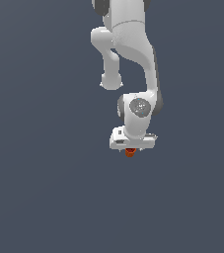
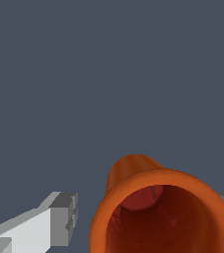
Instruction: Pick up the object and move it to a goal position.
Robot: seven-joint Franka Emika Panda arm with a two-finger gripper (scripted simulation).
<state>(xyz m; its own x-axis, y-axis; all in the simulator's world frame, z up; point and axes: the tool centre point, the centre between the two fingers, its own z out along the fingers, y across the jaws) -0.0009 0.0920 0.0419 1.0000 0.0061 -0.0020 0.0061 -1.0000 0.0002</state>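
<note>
**A:** Exterior view, and the white arm (image 1: 133,54) drops down from the top centre of the frame; the wrist folds at mid-frame, and the gripper (image 1: 130,151) points downward just below centre; the background is flat slate-grey all round.

**B:** And the cup (image 1: 130,152)?

**A:** Only a small orange-red sliver of it peeks out beneath the white hand body, a little below the centre of the frame; the rest is hidden behind the hand; I cannot tell from here whether it rests on anything.

**B:** The wrist view gives far more; the cup (image 2: 158,210) fills the lower centre and lower right of the frame, wide rim toward the camera, the body tapering away to a narrower base higher up; you look straight down into it, a darker red floor visible inside.

**A:** Fingers?

**B:** One grey-tipped finger (image 2: 64,217) sits at the lower left, and there is a gap of grey background between its pad and the cup's rim; a scrap of the other finger shows at the right edge, tight beside the rim; whether it touches, I cannot tell.

**A:** So is the gripper (image 2: 150,217) clenched on it?

**B:** The cup sits between the two fingers, that much is plain; gripped or merely straddled, I cannot tell.
</note>
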